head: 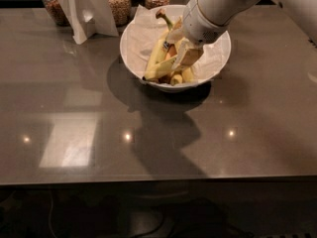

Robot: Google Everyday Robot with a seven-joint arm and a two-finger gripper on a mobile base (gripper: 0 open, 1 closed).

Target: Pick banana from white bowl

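The white bowl (138,33) stands at the back middle of the table, lined with crumpled white paper. Several yellow bananas lie in it. The long slim banana (159,62) with a blue sticker leans from the bowl's front left up toward the back, its stem up by the arm. My gripper (182,53) reaches down into the bowl from the upper right and sits right against this banana near the sticker. The white arm hides the bowl's right centre and part of the bananas.
Three glass jars of grains (118,3) stand behind the bowl at the table's back edge. A white folded card stand (84,14) sits left of the bowl. The grey glossy table (148,143) stretches toward the front edge.
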